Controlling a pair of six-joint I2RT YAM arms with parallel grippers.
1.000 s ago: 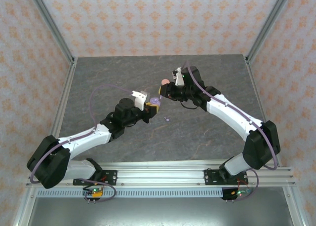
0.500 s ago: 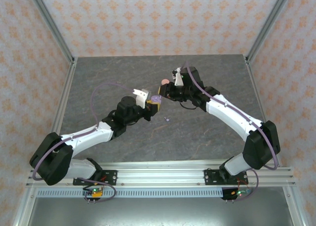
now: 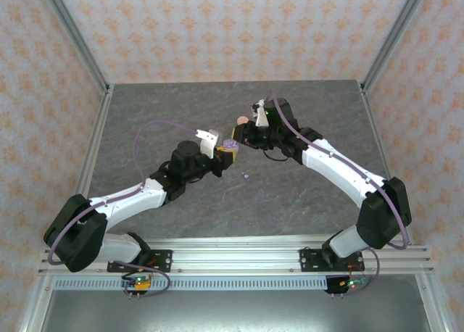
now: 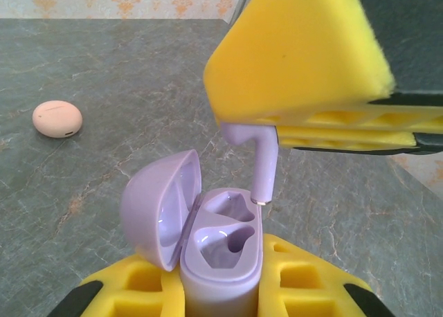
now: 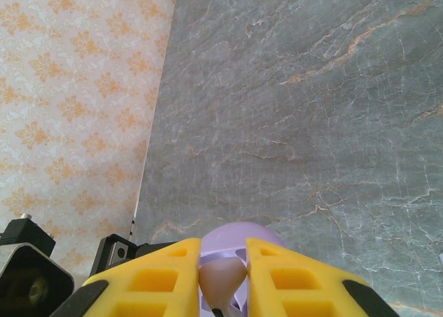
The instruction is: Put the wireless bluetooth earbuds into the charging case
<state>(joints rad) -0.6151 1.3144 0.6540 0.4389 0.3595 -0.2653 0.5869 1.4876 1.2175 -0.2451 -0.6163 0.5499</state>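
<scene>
The open light purple charging case (image 4: pixel 223 258) stands upright between the yellow fingers (image 4: pixel 315 289) of my left gripper (image 4: pixel 221 293), which is shut on it. Its lid (image 4: pixel 158 206) leans left and both slots look empty. My right gripper (image 5: pixel 223 251) is shut on a light purple earbud (image 5: pixel 221 281). In the left wrist view that earbud (image 4: pixel 264 166) hangs stem-down, its tip just above the far slot's right rim. In the top view the two grippers meet mid-table, left gripper (image 3: pixel 225 151) with the case (image 3: pixel 229 143), right gripper (image 3: pixel 245 135) close beside it.
A closed salmon-pink round case (image 4: pixel 57 118) lies on the grey stone-look table (image 4: pixel 104 61), also at the pink case (image 3: pixel 241 119) behind the right gripper. A tiny purple earbud (image 3: pixel 245 175) lies loose on the table in front of the grippers. Patterned walls surround the table.
The left arm has lifted the case a little up and right. The right gripper with its earbud has stayed about where it was.
</scene>
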